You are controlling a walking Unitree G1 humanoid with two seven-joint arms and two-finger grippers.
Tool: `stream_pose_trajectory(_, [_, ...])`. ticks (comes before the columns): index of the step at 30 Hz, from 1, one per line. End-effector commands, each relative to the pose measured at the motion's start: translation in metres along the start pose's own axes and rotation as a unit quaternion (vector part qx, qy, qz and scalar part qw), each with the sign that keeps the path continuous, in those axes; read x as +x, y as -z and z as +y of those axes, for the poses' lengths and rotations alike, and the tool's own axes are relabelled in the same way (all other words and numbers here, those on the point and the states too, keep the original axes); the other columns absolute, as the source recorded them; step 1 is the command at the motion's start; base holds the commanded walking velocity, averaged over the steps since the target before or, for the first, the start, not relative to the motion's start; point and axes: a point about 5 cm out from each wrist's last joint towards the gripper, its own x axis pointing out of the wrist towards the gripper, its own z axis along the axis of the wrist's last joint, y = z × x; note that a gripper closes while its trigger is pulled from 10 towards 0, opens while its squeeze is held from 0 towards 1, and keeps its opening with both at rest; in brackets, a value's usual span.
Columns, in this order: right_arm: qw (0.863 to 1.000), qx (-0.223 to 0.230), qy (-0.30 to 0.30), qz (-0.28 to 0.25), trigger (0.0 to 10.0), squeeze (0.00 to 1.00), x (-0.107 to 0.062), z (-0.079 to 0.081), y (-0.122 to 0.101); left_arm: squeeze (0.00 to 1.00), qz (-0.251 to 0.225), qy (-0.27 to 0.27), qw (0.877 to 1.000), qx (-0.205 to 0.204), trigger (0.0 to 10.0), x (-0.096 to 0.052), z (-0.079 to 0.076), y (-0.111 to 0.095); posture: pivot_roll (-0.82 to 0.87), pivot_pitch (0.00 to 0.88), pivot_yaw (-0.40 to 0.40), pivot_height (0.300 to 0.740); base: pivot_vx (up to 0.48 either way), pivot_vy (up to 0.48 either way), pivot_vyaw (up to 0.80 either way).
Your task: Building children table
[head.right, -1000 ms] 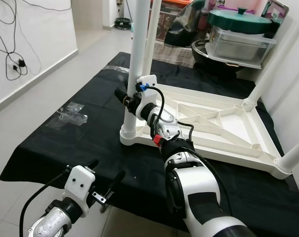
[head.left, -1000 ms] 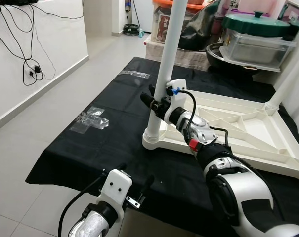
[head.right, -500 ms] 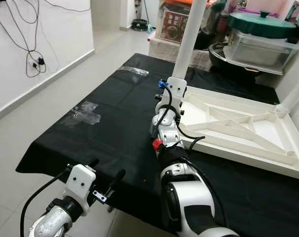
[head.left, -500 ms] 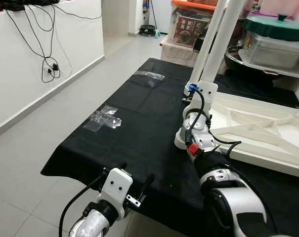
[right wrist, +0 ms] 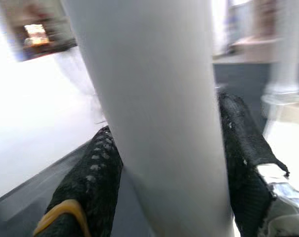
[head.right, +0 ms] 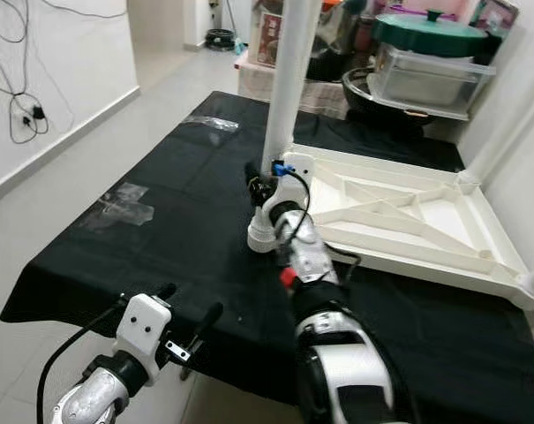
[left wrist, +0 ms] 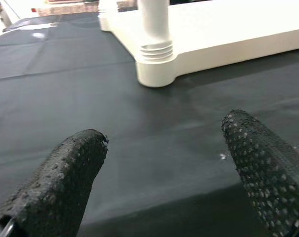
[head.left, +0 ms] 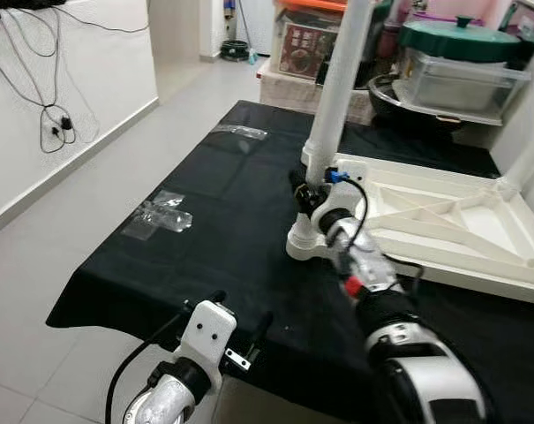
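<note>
A white children's table (head.left: 443,225) lies upside down on a black cloth (head.left: 222,238). A white leg (head.left: 337,106) stands upright in its near left corner socket (head.left: 304,243). My right gripper (head.left: 306,190) is shut on the lower part of this leg; in the right wrist view the leg (right wrist: 154,123) sits between the two black fingers (right wrist: 90,177). My left gripper (head.left: 240,322) hovers low over the cloth's front edge, open, with nothing between its fingers (left wrist: 60,177); the socket (left wrist: 156,54) lies ahead of it. Another leg (head.right: 505,106) rises at the far right corner.
Crumpled clear plastic (head.left: 161,212) lies on the cloth at the left, and more (head.left: 240,132) at the back. Storage boxes, a bowl and a green-lidded pot (head.left: 461,62) crowd the back. A white wall with hanging cables (head.left: 55,124) runs along the left, with tiled floor (head.left: 63,265) beside it.
The camera swung and came back. Compared with a second ago, the gripped leg and its table corner sit a little further right on the cloth. My left gripper has not moved.
</note>
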Motion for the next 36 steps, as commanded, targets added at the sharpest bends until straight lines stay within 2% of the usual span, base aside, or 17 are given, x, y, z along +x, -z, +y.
stream_pose_trajectory(1, [0.995, 0.031, -0.090, 0.033, 10.0, 0.00, 0.003, 0.012, 0.010, 0.00, 0.007, 0.004, 1.000, -0.001, 10.0, 0.000, -0.002, 0.003, 0.07, 0.048, -0.118, 0.740, 0.000, 0.000, 0.00])
stream_pose_trajectory(5, [0.978, 0.053, -0.198, 0.047, 10.0, 0.00, 0.003, 0.020, 0.000, 0.00, 0.006, 0.003, 1.000, -0.001, 10.0, 0.000, -0.003, 0.003, 0.09, 0.042, -0.125, 0.740, 0.000, 0.000, 0.00])
stream_pose_trajectory(6, [0.978, 0.053, -0.198, 0.047, 10.0, 0.00, 0.003, 0.020, 0.000, 0.00, 0.006, 0.003, 1.000, -0.001, 10.0, 0.000, -0.003, 0.003, 0.09, 0.042, -0.125, 0.740, 0.000, 0.000, 0.00])
stream_pose_trajectory(8, [0.958, 0.053, -0.276, 0.051, 10.0, 0.00, 0.005, 0.031, -0.005, 0.00, 0.006, 0.002, 1.000, -0.001, 10.0, 0.000, -0.003, 0.003, 0.09, 0.042, -0.125, 0.740, 0.000, 0.000, 0.00])
stream_pose_trajectory(16, [0.933, 0.026, -0.352, 0.070, 10.0, 0.00, 0.013, 0.051, -0.008, 0.00, 0.008, 0.000, 1.000, -0.002, 10.0, -0.002, -0.003, 0.003, 0.09, 0.045, -0.128, 0.740, 0.000, 0.000, 0.00])
stream_pose_trajectory(17, [0.934, 0.021, -0.351, 0.071, 0.0, 0.00, 0.016, 0.056, -0.007, 0.00, 0.008, 0.000, 1.000, -0.002, 10.0, -0.001, -0.003, 0.003, 0.09, 0.048, -0.129, 0.740, 0.000, 0.000, 0.00])
stream_pose_trajectory(21, [0.940, 0.021, -0.335, 0.067, 0.0, 0.00, 0.021, 0.059, -0.006, 0.00, 0.008, 0.001, 1.000, -0.003, 10.0, -0.001, -0.004, 0.003, 0.09, 0.050, -0.132, 0.740, 0.000, 0.000, 0.00])
stream_pose_trajectory(22, [0.957, 0.015, -0.284, 0.057, 0.0, 0.00, 0.022, 0.052, -0.005, 0.00, 0.007, 0.000, 1.000, -0.003, 10.0, -0.001, -0.004, 0.003, 0.09, 0.049, -0.131, 0.740, 0.000, 0.000, 0.00])
stream_pose_trajectory(25, [0.965, 0.011, -0.258, 0.053, 0.0, 0.00, 0.021, 0.047, -0.005, 0.00, 0.007, 0.000, 1.000, -0.004, 10.0, 0.000, -0.004, 0.003, 0.09, 0.049, -0.131, 0.740, 0.000, 0.000, 0.00])
stream_pose_trajectory(26, [0.978, 0.009, -0.203, 0.040, 0.0, 0.00, 0.022, 0.040, -0.006, 0.00, 0.007, -0.001, 1.000, -0.004, 10.0, 0.000, -0.003, 0.003, 0.08, 0.051, -0.127, 0.740, 0.000, 0.000, 0.00])
stream_pose_trajectory(27, [0.978, 0.009, -0.203, 0.040, 0.0, 0.00, 0.022, 0.040, -0.006, 0.00, 0.007, -0.001, 1.000, -0.004, 10.0, 0.000, -0.003, 0.003, 0.08, 0.051, -0.127, 0.740, 0.000, 0.000, 0.00])
stream_pose_trajectory(28, [0.990, -0.004, -0.140, 0.028, 0.0, 0.00, 0.022, 0.031, -0.008, 0.00, 0.007, 0.000, 1.000, -0.004, 10.0, 0.000, -0.003, 0.003, 0.08, 0.053, -0.125, 0.740, 0.000, 0.000, 0.00])
stream_pose_trajectory(31, [0.996, -0.007, -0.082, 0.019, 0.0, 0.00, 0.022, 0.024, -0.009, 0.00, 0.008, 0.000, 1.000, -0.004, 10.0, 0.000, -0.003, 0.003, 0.08, 0.054, -0.123, 0.740, 0.000, 0.000, 0.00])
stream_pose_trajectory(32, [0.999, -0.034, 0.022, 0.014, 0.0, 0.00, 0.021, 0.013, -0.008, 0.00, 0.008, 0.002, 1.000, -0.004, 10.0, 0.000, -0.002, 0.004, 0.08, 0.054, -0.119, 0.740, 0.000, 0.000, 0.00])
stream_pose_trajectory(33, [0.992, -0.055, 0.116, 0.015, 0.0, 0.00, 0.017, 0.003, -0.007, 0.00, 0.009, 0.004, 1.000, -0.004, 10.0, 0.000, -0.002, 0.004, 0.08, 0.053, -0.118, 0.740, 0.000, 0.000, 0.00])
stream_pose_trajectory(34, [0.992, -0.055, 0.116, 0.015, 0.0, 0.00, 0.017, 0.003, -0.007, 0.00, 0.009, 0.004, 1.000, -0.004, 10.0, 0.000, -0.002, 0.004, 0.08, 0.053, -0.118, 0.740, 0.000, 0.000, 0.00])
stream_pose_trajectory(36, [0.955, -0.094, 0.281, -0.001, 0.0, 0.00, 0.002, -0.010, -0.006, 0.00, 0.011, 0.008, 1.000, -0.003, 10.0, 0.001, -0.003, 0.005, 0.08, 0.056, -0.114, 0.740, 0.000, 0.000, 0.00])
